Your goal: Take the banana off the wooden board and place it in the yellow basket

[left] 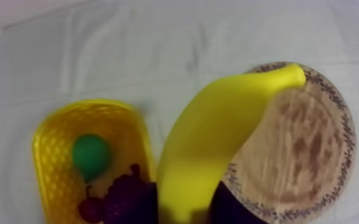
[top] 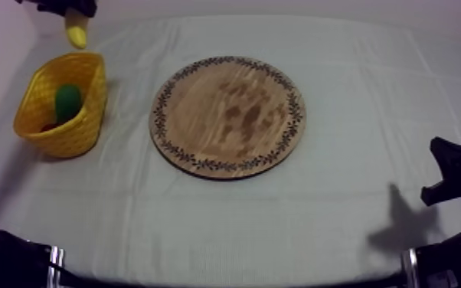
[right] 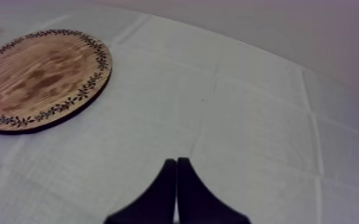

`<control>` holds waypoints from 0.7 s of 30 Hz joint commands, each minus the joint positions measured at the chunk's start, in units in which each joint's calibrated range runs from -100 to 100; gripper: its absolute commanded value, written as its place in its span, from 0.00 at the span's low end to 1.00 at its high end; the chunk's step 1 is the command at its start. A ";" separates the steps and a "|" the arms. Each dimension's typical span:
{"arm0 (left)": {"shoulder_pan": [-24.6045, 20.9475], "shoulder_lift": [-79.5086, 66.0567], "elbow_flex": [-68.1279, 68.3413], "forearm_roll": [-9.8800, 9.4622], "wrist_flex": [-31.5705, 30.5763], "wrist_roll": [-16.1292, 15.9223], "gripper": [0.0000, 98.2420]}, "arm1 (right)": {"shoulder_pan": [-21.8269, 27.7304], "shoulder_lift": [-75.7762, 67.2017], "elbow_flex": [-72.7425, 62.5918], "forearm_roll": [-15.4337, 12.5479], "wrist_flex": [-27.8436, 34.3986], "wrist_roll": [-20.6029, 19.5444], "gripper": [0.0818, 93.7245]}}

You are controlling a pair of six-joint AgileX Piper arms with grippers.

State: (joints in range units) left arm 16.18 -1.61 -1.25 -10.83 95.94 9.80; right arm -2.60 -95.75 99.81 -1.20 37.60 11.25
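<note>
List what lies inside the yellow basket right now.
A green pear, dark grapes and a small red fruit. The left gripper's finger covers the part of the basket beside the grapes; anything there is hidden.

Surface inspection. The cloth [top: 203, 222] on the counter is woven fabric, matt grey-white, creased along its fold lines. The board [top: 228, 116] is wood with open grain, darker blotches toward the centre and a low sheen; its rim pattern is dark and flat. The basket [top: 88, 122] looks like yellow plastic, lattice-walled and faintly shiny. The banana [left: 212, 137] is smooth and plastic-like with a soft gloss. The pear [left: 90, 155] is smooth, matt green. The grapes [left: 128, 193] are dark and smooth. The right end effector [right: 176, 162] is matt black.
</note>
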 commanded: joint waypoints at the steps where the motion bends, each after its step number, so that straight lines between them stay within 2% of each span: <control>1: -1.75 -0.19 0.03 -0.36 -0.07 -0.23 0.24 | 0.00 0.00 -0.03 0.01 0.06 0.01 0.00; 11: -7.46 0.98 3.27 -1.40 -0.82 -1.16 0.23 | 0.00 0.00 -0.03 0.01 0.06 0.01 0.00; 21: -11.41 5.99 5.82 -1.56 -2.14 -1.34 0.23 | 0.00 0.00 -0.03 0.01 0.06 0.01 0.00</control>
State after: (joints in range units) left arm 5.13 3.81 4.49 -12.42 93.78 8.50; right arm -2.60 -95.75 99.81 -1.20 37.68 11.25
